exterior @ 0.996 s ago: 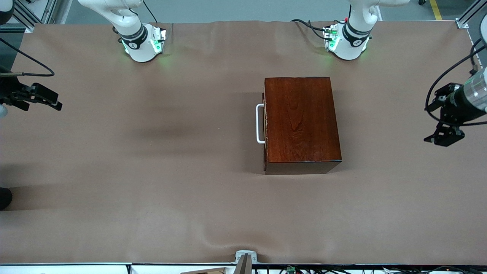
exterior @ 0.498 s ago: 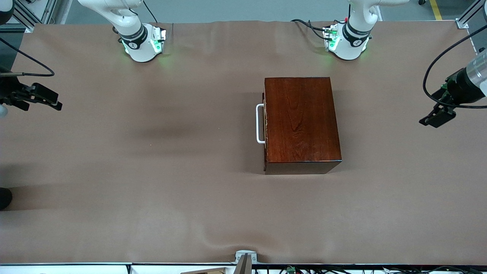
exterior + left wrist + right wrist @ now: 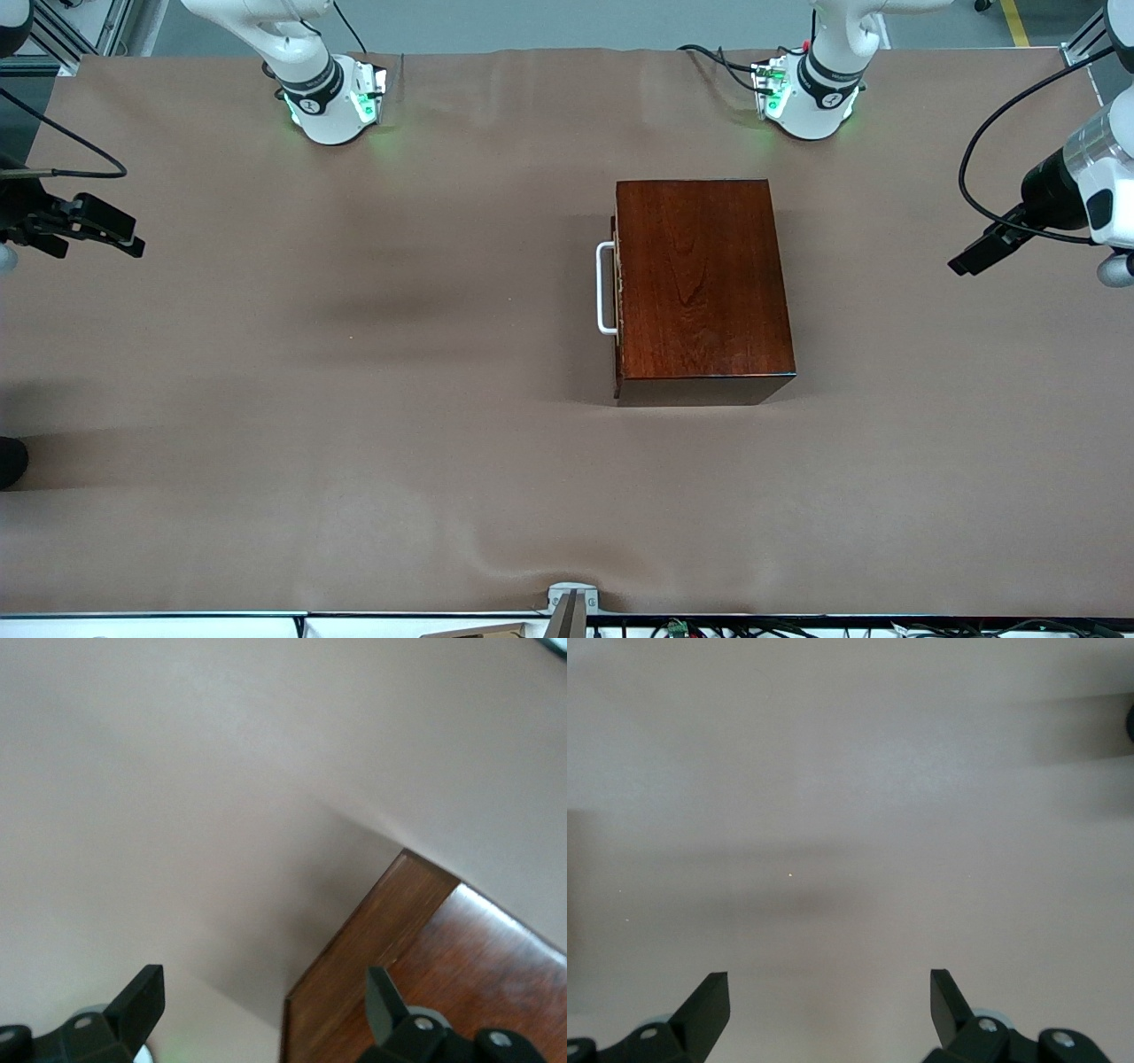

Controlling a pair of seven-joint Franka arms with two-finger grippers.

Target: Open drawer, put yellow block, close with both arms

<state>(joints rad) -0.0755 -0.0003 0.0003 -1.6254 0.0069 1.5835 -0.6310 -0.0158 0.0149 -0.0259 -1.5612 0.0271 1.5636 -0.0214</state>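
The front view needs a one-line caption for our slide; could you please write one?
Closed glossy mahogany wooden box with white bar handle on the brown-covered table, the left claw and right claw over the table's ends.

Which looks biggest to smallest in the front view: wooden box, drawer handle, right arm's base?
1. Wooden box, clearly largest.
2. Right arm's base.
3. Drawer handle, a thin white bar, smallest in area.

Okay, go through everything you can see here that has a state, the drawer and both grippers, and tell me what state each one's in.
drawer: shut, front flush with the wooden box, white handle untouched.
left gripper: open, empty, in the air over the cloth at the left arm's end of the table.
right gripper: open, empty, over bare cloth at the right arm's end.
yellow block: not in view.
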